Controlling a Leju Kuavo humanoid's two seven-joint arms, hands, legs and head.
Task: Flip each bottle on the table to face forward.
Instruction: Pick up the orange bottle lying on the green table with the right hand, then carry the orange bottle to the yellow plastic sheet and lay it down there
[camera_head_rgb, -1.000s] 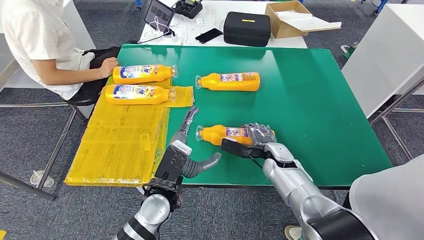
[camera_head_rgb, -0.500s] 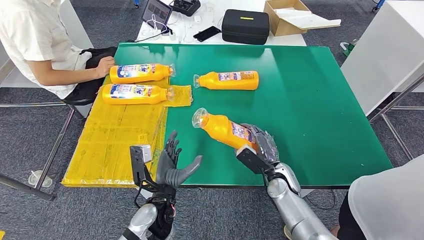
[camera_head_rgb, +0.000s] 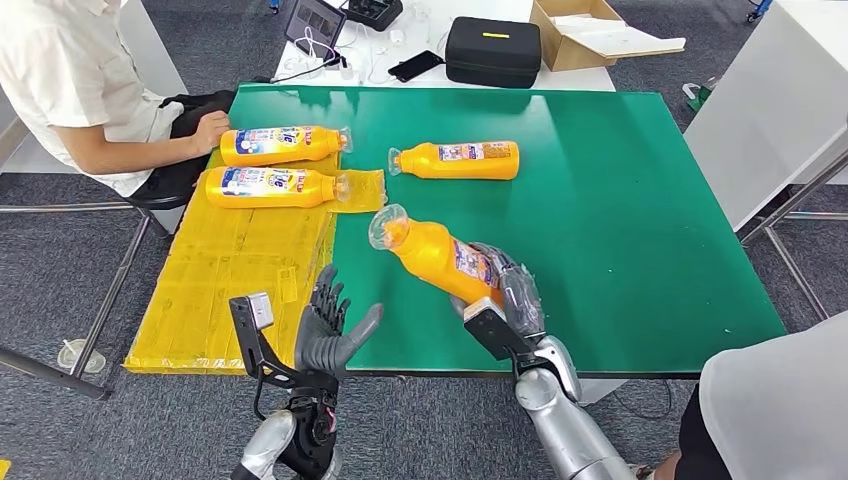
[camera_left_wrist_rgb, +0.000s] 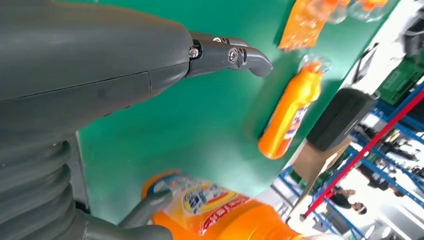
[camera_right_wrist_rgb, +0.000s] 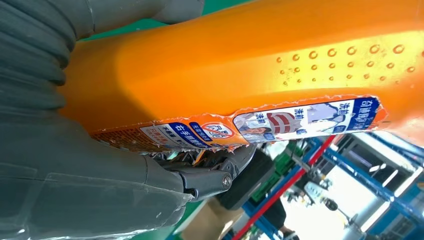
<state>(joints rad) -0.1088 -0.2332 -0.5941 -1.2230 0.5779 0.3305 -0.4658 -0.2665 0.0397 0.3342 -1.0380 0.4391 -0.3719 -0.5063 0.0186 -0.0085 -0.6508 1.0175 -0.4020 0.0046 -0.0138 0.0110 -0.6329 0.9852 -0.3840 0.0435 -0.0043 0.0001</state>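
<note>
My right hand (camera_head_rgb: 510, 300) grips the base of an orange bottle (camera_head_rgb: 436, 256), lifted off the green table (camera_head_rgb: 620, 210) and tilted with its capped neck up and to the left. The same bottle (camera_right_wrist_rgb: 260, 75) shows close up in the right wrist view, label edge toward the camera. My left hand (camera_head_rgb: 328, 328) is open near the table's front edge, fingers spread, left of the held bottle (camera_left_wrist_rgb: 225, 212). Another orange bottle (camera_head_rgb: 456, 160) lies on the table farther back (camera_left_wrist_rgb: 290, 115). Two bottles (camera_head_rgb: 285, 145) (camera_head_rgb: 272, 186) lie label-up at the left on yellow bags (camera_head_rgb: 240, 280).
A person sits at the table's left edge with a hand (camera_head_rgb: 212, 130) near the two bottles. A black case (camera_head_rgb: 492, 52), a cardboard box (camera_head_rgb: 590, 35) and a phone (camera_head_rgb: 414, 66) lie on the white table behind. Another person's clothing (camera_head_rgb: 780, 400) is at the lower right.
My right hand has lifted the near bottle off the table and tilted its neck upward. My left hand has drawn back from the bottle to the table's front edge and turned palm inward.
</note>
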